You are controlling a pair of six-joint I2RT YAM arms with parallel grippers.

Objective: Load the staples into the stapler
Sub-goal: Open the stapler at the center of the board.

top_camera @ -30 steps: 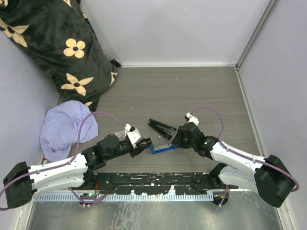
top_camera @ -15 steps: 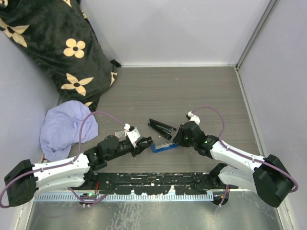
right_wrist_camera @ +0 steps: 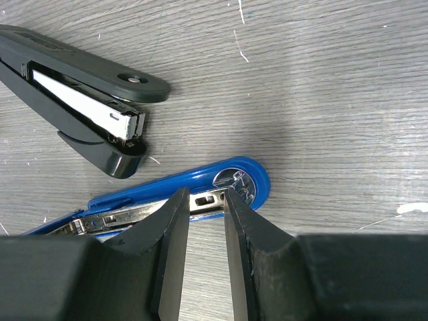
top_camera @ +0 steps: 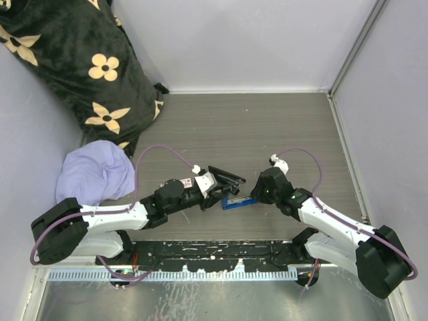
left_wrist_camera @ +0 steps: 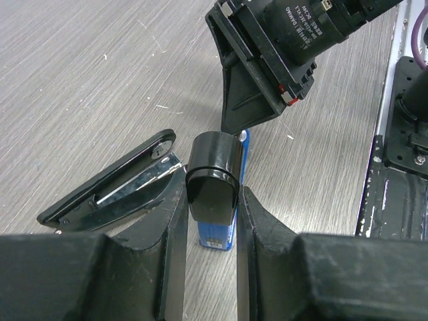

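Both arms are on the blue stapler (right_wrist_camera: 235,178) at the near middle of the wooden table (top_camera: 267,127), and the loading proper has not begun. The left gripper (left_wrist_camera: 212,200) has its fingers (left_wrist_camera: 175,231) pressed in on either side of the stapler's black end piece, a clamping hold that looks meant to steady it. At the other end, the right gripper (right_wrist_camera: 204,200) sits over the rounded blue front end. Its fingers (right_wrist_camera: 172,231) are only narrowly parted and straddle the metal channel, but whether they actually pinch the stapler or merely rest against it cannot be told from these views. The channel shows bare metal where it is visible, so the stapler seems to be at least partly opened up, with no strip seen in it. Just beside it lies the black stapler (right_wrist_camera: 80,63), also splayed open with its magazine exposed and no gripper on it. What looks like the staples box is on the table beside the left gripper's wrist, not in a gripper. So the tally reads as preparation only, with the stapler held and being opened. Getting a strip out, seating it in the channel and shutting the stapler all remain to be done.
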